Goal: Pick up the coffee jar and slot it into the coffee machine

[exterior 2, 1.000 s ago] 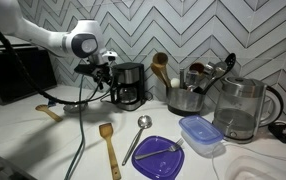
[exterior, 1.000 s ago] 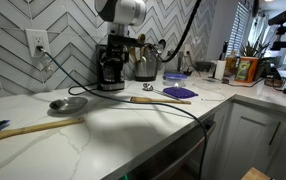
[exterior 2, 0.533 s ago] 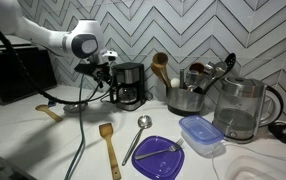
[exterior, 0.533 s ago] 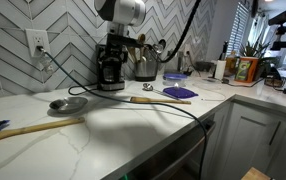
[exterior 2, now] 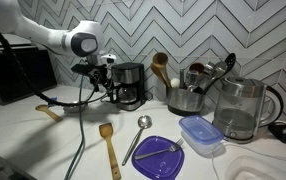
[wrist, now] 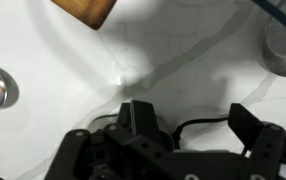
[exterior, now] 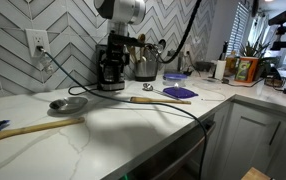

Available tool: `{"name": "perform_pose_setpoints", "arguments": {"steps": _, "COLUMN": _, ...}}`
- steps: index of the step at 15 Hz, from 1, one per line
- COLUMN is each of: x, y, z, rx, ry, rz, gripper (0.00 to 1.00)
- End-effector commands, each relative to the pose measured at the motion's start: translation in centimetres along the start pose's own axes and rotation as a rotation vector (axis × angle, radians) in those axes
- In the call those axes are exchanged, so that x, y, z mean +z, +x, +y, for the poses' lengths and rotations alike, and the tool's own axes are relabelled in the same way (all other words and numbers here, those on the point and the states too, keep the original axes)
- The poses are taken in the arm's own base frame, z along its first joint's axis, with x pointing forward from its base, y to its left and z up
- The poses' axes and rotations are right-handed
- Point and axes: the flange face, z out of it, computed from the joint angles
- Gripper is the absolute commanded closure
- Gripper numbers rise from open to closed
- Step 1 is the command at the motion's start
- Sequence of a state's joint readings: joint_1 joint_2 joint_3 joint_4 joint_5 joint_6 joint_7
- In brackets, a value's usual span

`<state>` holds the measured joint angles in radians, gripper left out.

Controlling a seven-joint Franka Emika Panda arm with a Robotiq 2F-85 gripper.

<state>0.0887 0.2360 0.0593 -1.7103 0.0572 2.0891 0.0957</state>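
The black coffee machine (exterior: 110,62) stands against the tiled wall and shows in both exterior views (exterior 2: 130,83). A dark round shape low in its front bay is the coffee jar (exterior 2: 130,96). My gripper (exterior 2: 101,72) hovers just beside the machine, a little above the counter. In the wrist view the gripper (wrist: 188,115) is open and empty. Only white counter and a black cord (wrist: 198,127) show between the fingers.
A steel canister of utensils (exterior: 144,66) stands next to the machine. On the counter lie a purple plate (exterior 2: 158,158), a blue tub (exterior 2: 201,134), a metal spoon (exterior 2: 138,135), a wooden spatula (exterior 2: 110,150) and a glass kettle (exterior 2: 238,108).
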Motion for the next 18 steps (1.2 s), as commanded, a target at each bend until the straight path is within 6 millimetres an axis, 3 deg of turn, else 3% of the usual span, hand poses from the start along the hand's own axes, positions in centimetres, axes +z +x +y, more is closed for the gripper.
{"name": "perform_pose_setpoints", "arguments": {"steps": 1, "x": -1.0, "y": -1.1, "z": -0.1, "rx": -0.015, "ry": -0.013, "rz": -0.053, "gripper": 0.12}}
{"name": "perform_pose_setpoints", "arguments": {"steps": 2, "x": -1.2, "y": -1.1, "z": -0.1, "rx": -0.014, "ry": -0.025, "rz": -0.042, "gripper": 0.27}}
{"name": "perform_pose_setpoints", "arguments": {"steps": 4, "x": -1.4, "y": -0.9, "z": 0.0, "rx": -0.012, "ry": -0.031, "rz": -0.028, "gripper": 0.44}}
{"name": "perform_pose_setpoints", "arguments": {"steps": 11, "x": -1.4, "y": -0.5, "z": 0.8, "rx": 0.012, "ry": -0.057, "rz": -0.014, "gripper": 0.96}}
{"name": "perform_pose_setpoints", "arguments": {"steps": 12, "x": -1.3, "y": -0.4, "z": 1.0, "rx": 0.017, "ry": -0.075, "rz": -0.010, "gripper": 1.00}}
{"name": "perform_pose_setpoints", "arguments": {"steps": 18, "x": -1.2, "y": 0.1, "z": 1.8, "rx": 0.041, "ry": -0.117, "rz": 0.024, "gripper": 1.00}}
